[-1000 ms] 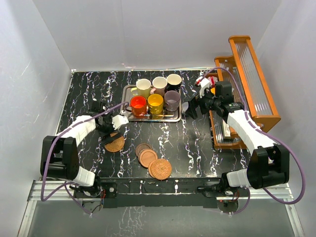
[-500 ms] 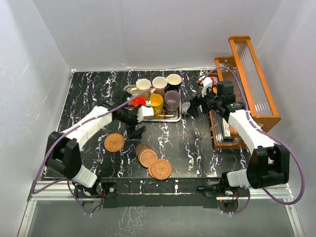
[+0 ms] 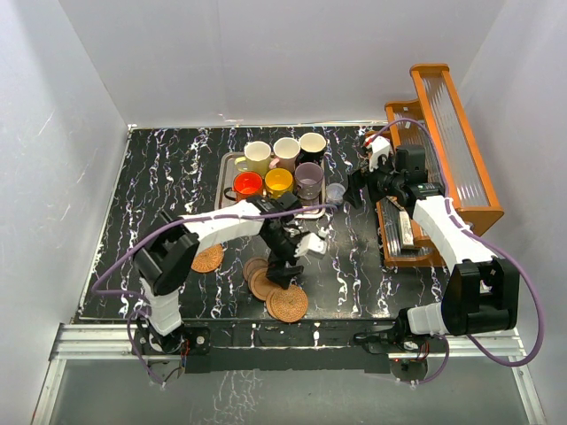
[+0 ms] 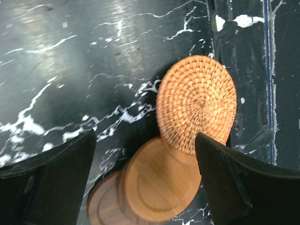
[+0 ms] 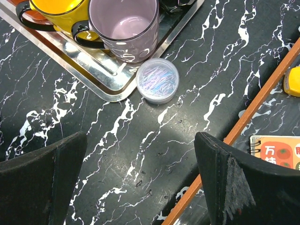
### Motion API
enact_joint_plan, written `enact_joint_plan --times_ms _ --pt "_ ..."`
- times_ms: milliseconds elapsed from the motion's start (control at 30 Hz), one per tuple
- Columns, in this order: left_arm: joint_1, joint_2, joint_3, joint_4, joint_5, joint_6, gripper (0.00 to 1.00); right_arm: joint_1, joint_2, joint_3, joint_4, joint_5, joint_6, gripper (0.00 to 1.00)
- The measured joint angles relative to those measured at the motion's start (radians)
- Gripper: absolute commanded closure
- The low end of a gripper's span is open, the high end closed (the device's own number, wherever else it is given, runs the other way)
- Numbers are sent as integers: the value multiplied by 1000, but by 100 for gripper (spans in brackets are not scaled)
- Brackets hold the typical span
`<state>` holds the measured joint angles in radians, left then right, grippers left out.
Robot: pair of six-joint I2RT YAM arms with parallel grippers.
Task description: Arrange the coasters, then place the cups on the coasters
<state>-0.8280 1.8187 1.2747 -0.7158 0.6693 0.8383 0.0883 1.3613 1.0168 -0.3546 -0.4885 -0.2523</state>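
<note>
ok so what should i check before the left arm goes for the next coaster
1. Left gripper open: ok.
2. Left gripper above the smooth wood coaster: ok.
3. Coasters there lying apart: not ok, the wicker coaster overlaps the wood one.
4. Contact with a coaster: cannot tell.
5. Cups on the tray, away from that spot: ok.
6. Right gripper open, far off by the small jar: ok.
</note>
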Motion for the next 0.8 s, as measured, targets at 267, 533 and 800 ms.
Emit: enact_joint_plan --times_ms 267,533,800 --pt "-84 103 39 -41 6 10 37 -6 2 0 0 11 -2 2" --pt "-108 166 84 -87 12 17 57 -6 5 0 0 11 -3 2" --pt "-108 196 131 -145 50 5 85 -6 5 0 0 13 -5 2"
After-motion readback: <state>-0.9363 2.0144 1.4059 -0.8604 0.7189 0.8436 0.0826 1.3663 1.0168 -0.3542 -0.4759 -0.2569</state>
